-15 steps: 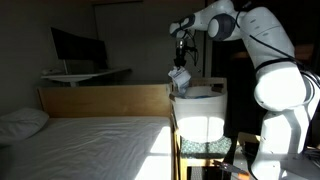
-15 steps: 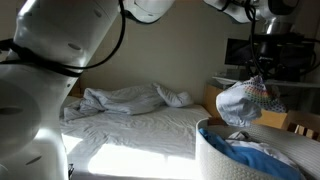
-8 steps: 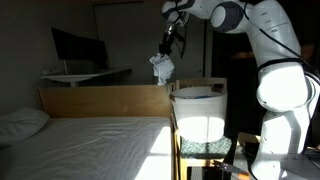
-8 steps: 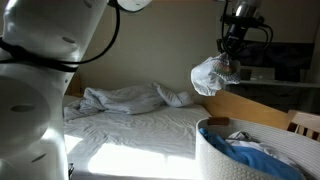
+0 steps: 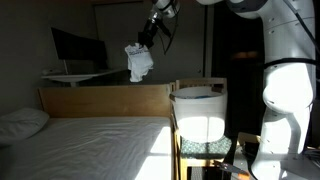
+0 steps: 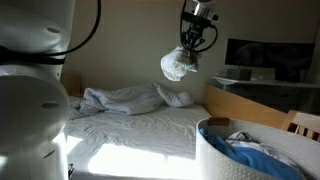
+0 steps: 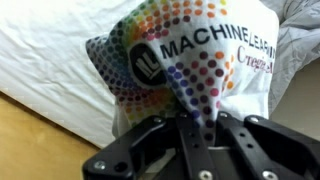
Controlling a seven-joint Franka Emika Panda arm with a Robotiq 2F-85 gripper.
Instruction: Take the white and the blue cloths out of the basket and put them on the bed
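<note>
The white cloth hangs bunched from my gripper, high above the wooden end board of the bed. In the other exterior view the white cloth dangles under the gripper over the bed. The wrist view shows the cloth with coloured dots and black lettering, pinched between my shut fingers. The blue cloth lies inside the white basket, which stands beside the bed.
A white pillow lies at the bed's left side, and a crumpled blanket at the far side. Behind the end board stands a white desk with a monitor. The robot's body stands beside the basket.
My gripper has carried the white cloth up and away from above the basket, across the end board and out over the bed. The gripper stayed shut on it.
</note>
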